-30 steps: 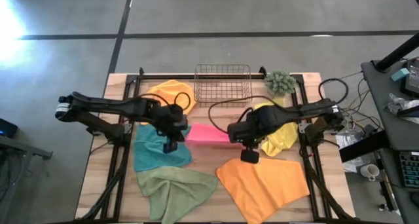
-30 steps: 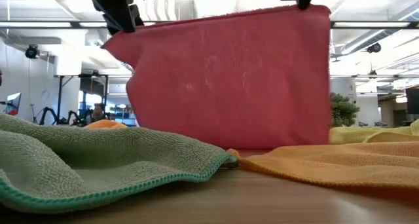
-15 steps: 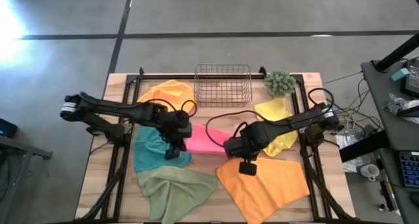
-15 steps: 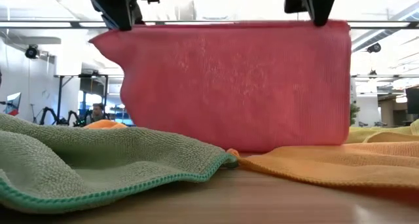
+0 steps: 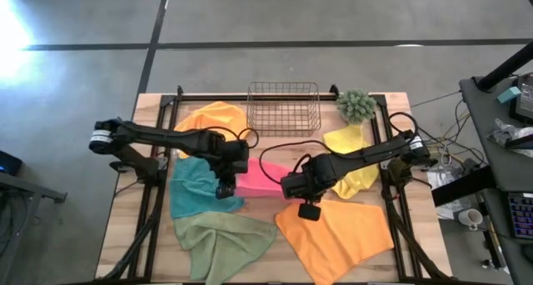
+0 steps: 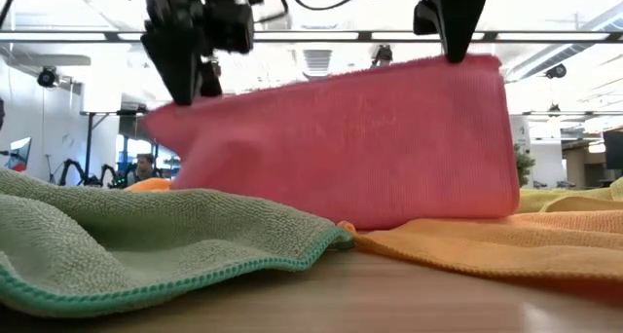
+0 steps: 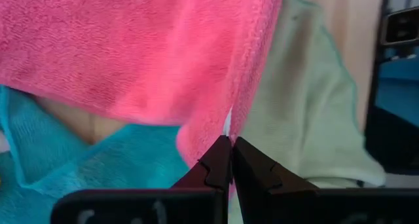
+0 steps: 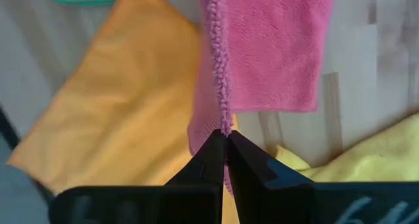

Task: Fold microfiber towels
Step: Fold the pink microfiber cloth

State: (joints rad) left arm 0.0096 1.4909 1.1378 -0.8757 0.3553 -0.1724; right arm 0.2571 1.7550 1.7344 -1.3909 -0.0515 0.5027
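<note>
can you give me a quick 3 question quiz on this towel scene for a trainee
1. True or false: the pink towel is held up off the table by both tools.
2. Multiple choice: which towel lies nearest the fuzzy green plant? A) teal towel B) yellow towel C) sage green towel
3. Short answer: what sits at the table's far edge between the orange towel and the plant?

Key
1. True: the left tool and the right tool each pinch a top edge of it.
2. B
3. The copper wire basket.
</note>
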